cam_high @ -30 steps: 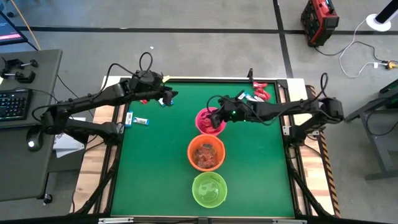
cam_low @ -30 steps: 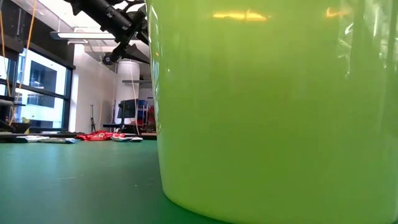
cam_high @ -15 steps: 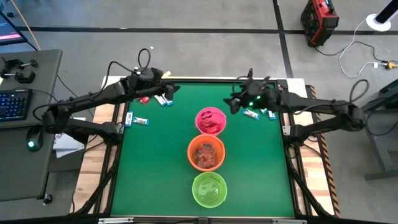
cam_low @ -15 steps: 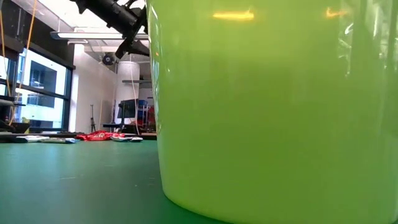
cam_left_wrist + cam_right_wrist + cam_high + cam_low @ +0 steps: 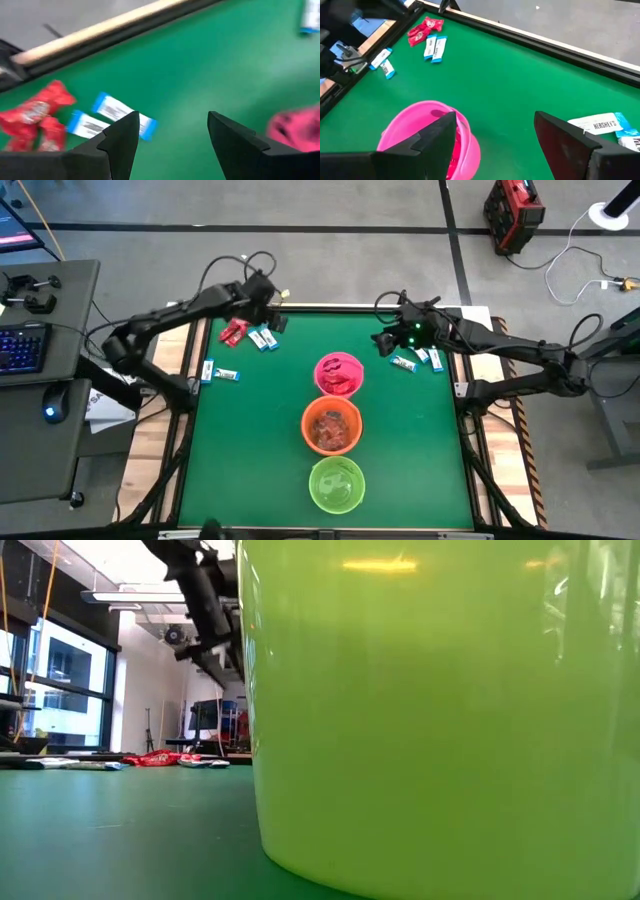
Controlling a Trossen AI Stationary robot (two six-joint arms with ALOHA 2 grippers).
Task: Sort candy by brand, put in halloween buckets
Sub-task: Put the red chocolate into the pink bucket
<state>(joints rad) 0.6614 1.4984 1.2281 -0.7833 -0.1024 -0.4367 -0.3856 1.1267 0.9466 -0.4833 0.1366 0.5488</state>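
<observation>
I see flat blue-and-white wrapped candy near my partly open, empty left gripper. It looks light and slippery, so I'd pinch across its middle. My right gripper is partly open too.

Left arm stretched over the far left corner, left gripper with fingers partly open and nothing between them. Right arm reaching in from the far right side, right gripper also partly open, empty.
</observation>
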